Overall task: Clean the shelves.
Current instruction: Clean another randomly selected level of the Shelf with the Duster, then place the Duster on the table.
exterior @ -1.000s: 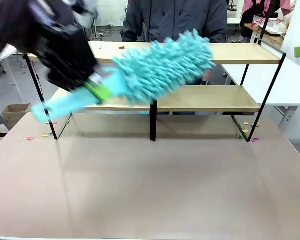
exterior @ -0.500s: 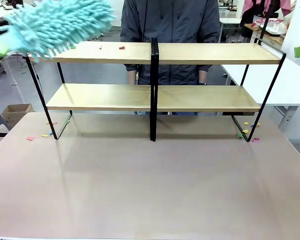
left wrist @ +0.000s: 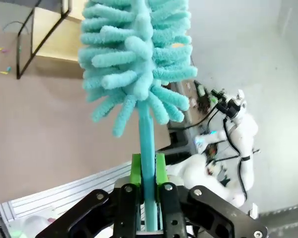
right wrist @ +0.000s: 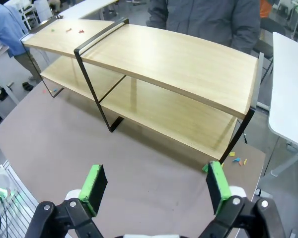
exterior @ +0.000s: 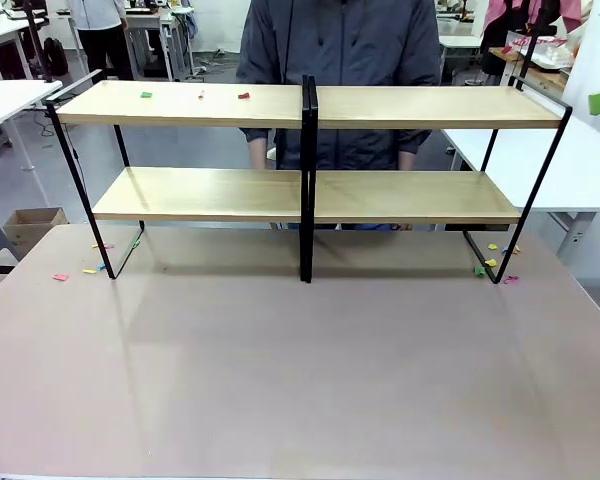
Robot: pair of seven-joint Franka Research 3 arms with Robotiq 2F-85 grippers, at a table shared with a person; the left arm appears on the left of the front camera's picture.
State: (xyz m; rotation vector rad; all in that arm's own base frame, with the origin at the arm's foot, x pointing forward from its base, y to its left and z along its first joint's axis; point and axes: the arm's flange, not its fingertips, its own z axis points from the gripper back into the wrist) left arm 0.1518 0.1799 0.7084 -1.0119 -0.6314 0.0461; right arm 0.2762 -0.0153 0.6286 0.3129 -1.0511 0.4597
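Shelves [exterior: 310,105] on table, left claw [left wrist: 148,171] gripping teal duster [left wrist: 136,59], right claw [right wrist: 153,186] wide.

Left tool [left wrist: 148,171] clamped, right tool [right wrist: 154,186] agape

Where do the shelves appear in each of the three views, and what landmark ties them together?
Front view: the shelves span the far half of the table, in front of the person.
Left wrist view: one end of the shelves shows top left, behind the duster.
Right wrist view: they run diagonally across the upper half.
Shared landmark: the thin black frame.
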